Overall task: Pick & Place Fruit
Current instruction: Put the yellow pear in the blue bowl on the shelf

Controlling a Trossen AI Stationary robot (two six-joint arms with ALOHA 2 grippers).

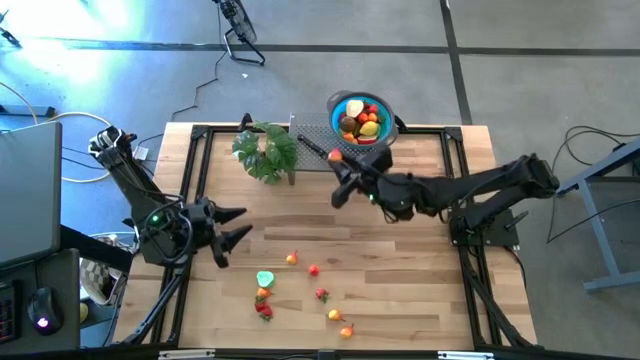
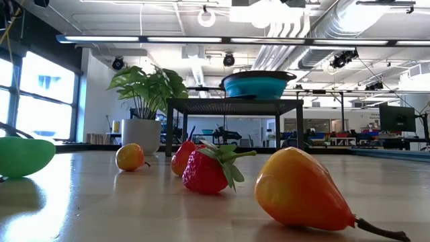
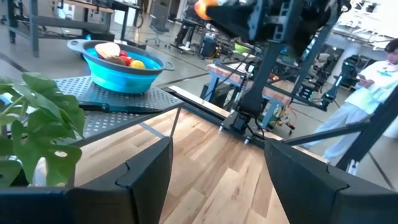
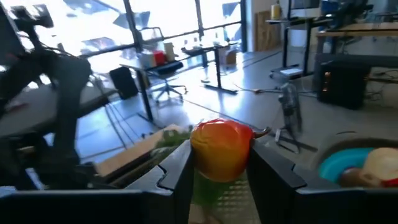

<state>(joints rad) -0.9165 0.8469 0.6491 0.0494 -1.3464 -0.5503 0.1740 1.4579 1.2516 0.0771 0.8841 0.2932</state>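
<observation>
Right pincer (image 4: pixel 219 163): pinching an orange-red fruit (image 4: pixel 221 149) between its fingers, hanging in the air just beside the blue bowl (image 1: pixel 343 105). Bowl: sitting on a dark rack at the desk's (image 1: pixel 420 290) far edge, holding several fruits. Left pincer (image 1: pixel 238 225): spread, gripping nothing, waiting over the desk's left side. Loose fruits (image 1: pixel 312 269): lying scattered on the near desk. Plant (image 1: pixel 266 152): standing beside the rack.

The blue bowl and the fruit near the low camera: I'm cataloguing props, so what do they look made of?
The blue bowl looks like soft matte plastic or silicone, with a stepped wall and a grey rim. The orange-yellow pear and the strawberry look like moulded plastic or foam: smooth, evenly coloured skin with a faint sheen. I cannot tell which.
</observation>
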